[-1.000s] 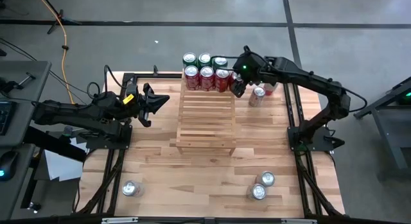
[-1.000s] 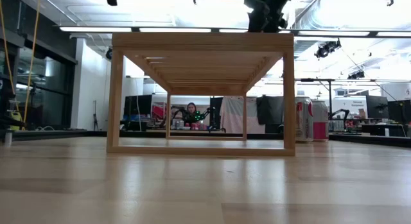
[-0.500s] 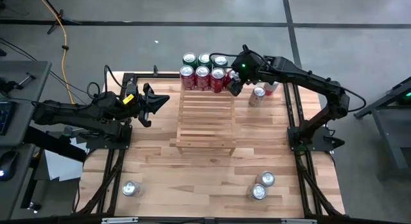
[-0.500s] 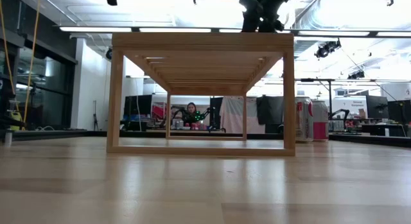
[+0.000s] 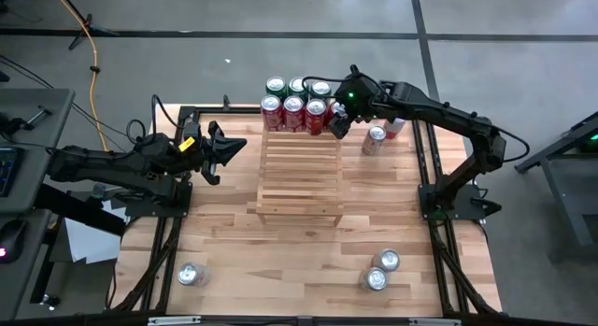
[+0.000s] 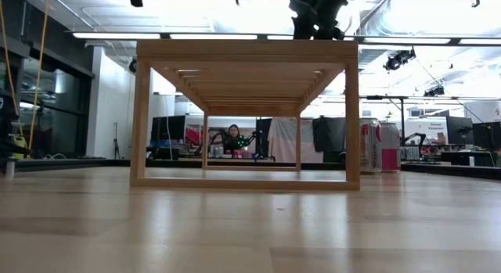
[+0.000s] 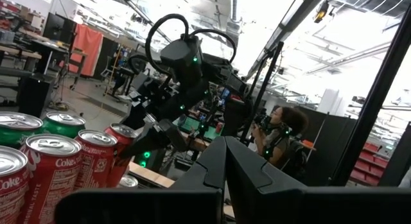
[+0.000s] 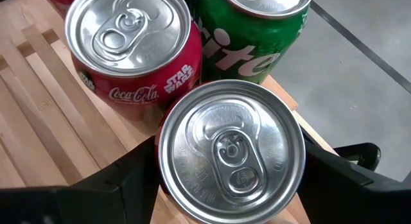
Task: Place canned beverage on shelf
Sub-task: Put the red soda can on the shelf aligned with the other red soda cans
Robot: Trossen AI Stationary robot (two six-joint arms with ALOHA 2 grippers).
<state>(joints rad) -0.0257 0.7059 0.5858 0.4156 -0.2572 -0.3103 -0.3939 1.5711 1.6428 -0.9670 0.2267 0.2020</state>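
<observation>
Right gripper (image 8: 230, 161) fingers pinching a silver-topped can (image 8: 231, 146) at the shelf (image 5: 300, 177) far right corner beside Coca-Cola can (image 8: 131, 54), left gripper (image 5: 222, 150) fingers shut, hovering left of shelf

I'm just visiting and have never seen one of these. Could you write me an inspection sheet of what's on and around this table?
Surface: wooden tabletop.
Job's things: slatted shelf; red and green cans in rows at its far end.
Clutter: loose cans near the front; more right of the shelf.
Grippers: right gripper shut on a can beside those rows; left gripper waits left of the shelf.
Cables: orange cable on the floor.
Surroundings: a person sits beyond the table.
</observation>
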